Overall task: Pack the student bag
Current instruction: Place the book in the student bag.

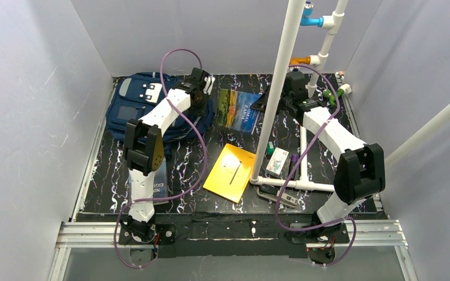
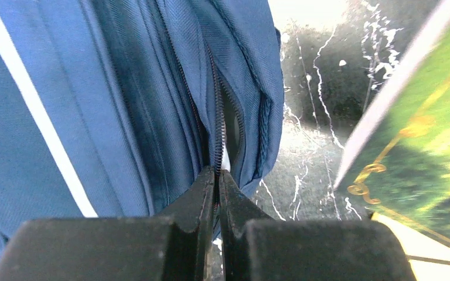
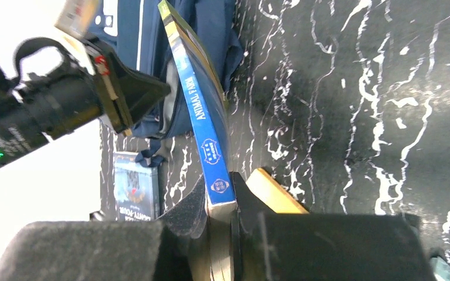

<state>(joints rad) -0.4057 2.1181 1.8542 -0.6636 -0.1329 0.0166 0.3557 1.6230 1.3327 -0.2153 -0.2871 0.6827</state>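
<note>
The student bag [image 1: 143, 105], navy with grey stripes and a white patch, lies at the back left of the table. My left gripper [image 1: 205, 88] is at the bag's right edge. In the left wrist view it [image 2: 217, 174] is shut on the bag's zipper line [image 2: 218, 117], which gapes slightly above the fingers. My right gripper [image 1: 262, 103] is shut on the end of a green and blue book [image 1: 240, 110], right of the bag. In the right wrist view it [image 3: 220, 196] pinches the book's blue spine [image 3: 202, 111], with the book on edge and pointing toward the bag [image 3: 152, 41].
A yellow book [image 1: 229, 171] lies mid-table. A small box [image 1: 277, 162] is beside a white pipe frame [image 1: 278, 88]. A blue book [image 1: 159, 184] lies under the left arm. Grey walls close in three sides.
</note>
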